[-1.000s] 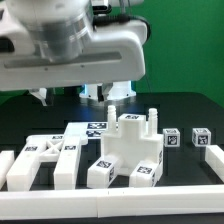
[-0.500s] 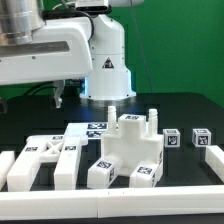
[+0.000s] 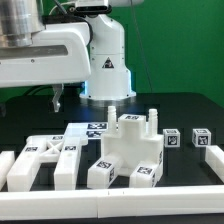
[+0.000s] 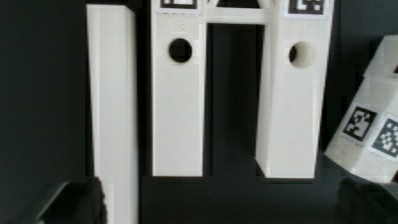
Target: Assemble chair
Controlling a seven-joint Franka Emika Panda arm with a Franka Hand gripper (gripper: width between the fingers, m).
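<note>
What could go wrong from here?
The panel lies close between a rail and a tagged block, so the gripper may strike one of them if it comes down here. A knocked block or panel would likely shift out of place.

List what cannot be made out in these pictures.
- End effector: exterior view, small, dark and blurred; open or shut unclear.
- White panel: wrist view, its far end and tags are cut off by the top frame edge.
- Marker board: exterior view, partly hidden behind the chair block.
</note>
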